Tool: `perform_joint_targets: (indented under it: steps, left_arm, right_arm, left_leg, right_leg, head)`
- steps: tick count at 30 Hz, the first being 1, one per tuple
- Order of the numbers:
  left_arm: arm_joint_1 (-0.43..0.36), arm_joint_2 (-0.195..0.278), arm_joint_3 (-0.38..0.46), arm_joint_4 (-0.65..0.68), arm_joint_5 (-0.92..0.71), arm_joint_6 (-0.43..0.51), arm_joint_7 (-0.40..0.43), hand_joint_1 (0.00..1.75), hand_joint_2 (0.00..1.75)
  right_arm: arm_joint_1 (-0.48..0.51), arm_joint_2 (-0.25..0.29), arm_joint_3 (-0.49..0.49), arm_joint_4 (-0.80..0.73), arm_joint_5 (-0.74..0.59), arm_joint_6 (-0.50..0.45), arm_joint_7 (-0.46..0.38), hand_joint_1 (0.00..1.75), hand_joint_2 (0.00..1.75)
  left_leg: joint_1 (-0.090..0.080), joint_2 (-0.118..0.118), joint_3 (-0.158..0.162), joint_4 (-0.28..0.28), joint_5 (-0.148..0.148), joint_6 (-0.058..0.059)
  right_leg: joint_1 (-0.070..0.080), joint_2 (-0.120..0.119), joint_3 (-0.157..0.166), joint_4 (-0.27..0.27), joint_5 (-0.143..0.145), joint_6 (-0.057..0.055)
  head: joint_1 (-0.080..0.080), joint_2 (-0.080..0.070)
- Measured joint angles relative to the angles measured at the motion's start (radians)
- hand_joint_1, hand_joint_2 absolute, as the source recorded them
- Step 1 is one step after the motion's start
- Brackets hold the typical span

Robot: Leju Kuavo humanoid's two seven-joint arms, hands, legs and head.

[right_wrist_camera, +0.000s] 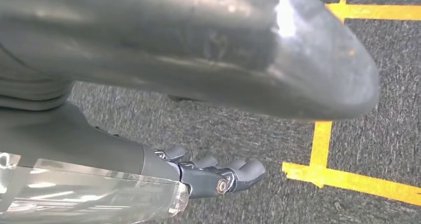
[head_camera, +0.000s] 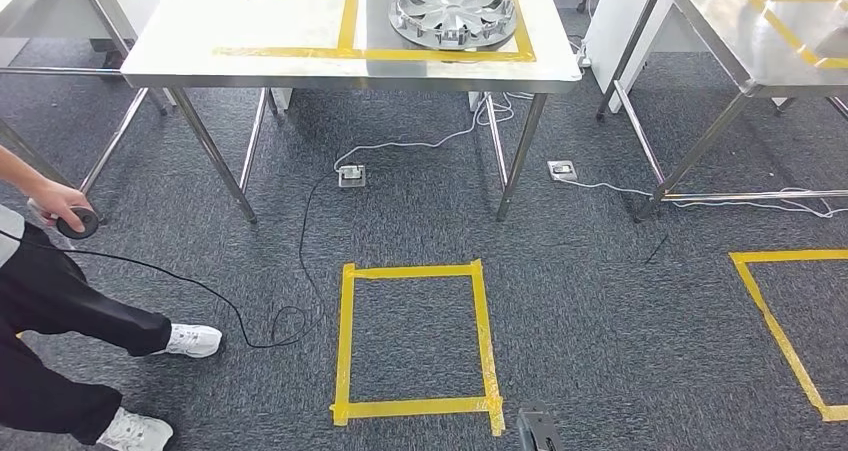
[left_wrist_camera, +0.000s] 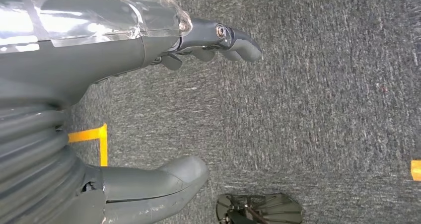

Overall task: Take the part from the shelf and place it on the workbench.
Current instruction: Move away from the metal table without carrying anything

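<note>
The part (head_camera: 454, 8) is a round silver wheel cover with spokes. It lies flat on the workbench (head_camera: 200, 46), a shiny metal table, inside a box of yellow tape (head_camera: 347, 21). It is far from both of the robot's hands, and no fingers touch it.

The left hand (left_wrist_camera: 149, 110) hangs down over the grey carpet (left_wrist_camera: 322, 110). Its dark fingers (left_wrist_camera: 233, 40) are stretched out and its thick thumb (left_wrist_camera: 164, 182) sits apart from them. Nothing is between the fingers and the thumb, so the hand holds nothing. A bit of yellow tape on the floor (left_wrist_camera: 97, 139) shows just behind the thumb.

The right hand (right_wrist_camera: 198, 134) hangs over the carpet too. Its fingers (right_wrist_camera: 238, 172) point out straight, side by side, and the big thumb (right_wrist_camera: 298, 65) is well apart from them. This hand holds nothing either. Yellow floor tape (right_wrist_camera: 337, 177) lies just past the fingertips.

On the carpet in front of the workbench there is a yellow tape square (head_camera: 415, 341). A black cable (head_camera: 300, 271) runs across the floor beside it. A person (head_camera: 60, 311) in dark trousers and white shoes stands to the left and holds a small round black thing (head_camera: 78, 221). Another metal table (head_camera: 750, 31) stands to the right
</note>
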Motion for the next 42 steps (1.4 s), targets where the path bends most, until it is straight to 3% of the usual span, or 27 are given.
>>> perform_joint_targets:
  steps: [11,23,34,42]
  left_arm:
    - [0.000,0.000,0.000,0.000,0.000,-0.001,0.000,0.00,1.75]
    - [0.000,0.000,0.000,0.000,0.000,-0.001,0.000,0.00,1.75]
    - [0.000,0.000,0.001,0.000,0.000,-0.001,0.000,0.00,1.75]
    - [0.000,0.000,0.001,0.000,0.000,-0.001,0.000,0.00,1.75]
  right_arm:
    - [0.000,0.000,0.000,0.000,-0.028,0.030,-0.007,0.00,0.00]
    - [-0.002,0.000,0.000,0.000,-0.027,0.046,-0.036,0.00,0.00]
    - [-0.002,0.000,0.001,0.000,-0.031,0.046,-0.032,0.00,0.00]
    - [-0.002,0.000,0.001,0.000,-0.028,0.033,-0.033,0.00,0.00]
  left_leg:
    - [-0.004,0.000,-0.030,0.077,-0.039,0.003]
    - [-0.004,0.001,-0.034,0.093,-0.049,0.003]
    - [-0.004,0.001,-0.065,0.147,-0.073,0.003]
    - [-0.004,0.001,-0.065,0.147,-0.074,0.003]
  right_leg:
    - [-0.003,0.000,-0.033,0.081,-0.041,0.002]
    - [-0.003,0.000,-0.037,0.098,-0.051,0.002]
    - [-0.004,0.000,-0.069,0.153,-0.076,0.004]
    - [-0.004,0.000,-0.069,0.153,-0.076,0.004]
  head:
    - [-0.002,0.000]
    - [-0.002,0.000]
    - [-0.002,0.000]
    - [-0.003,0.000]
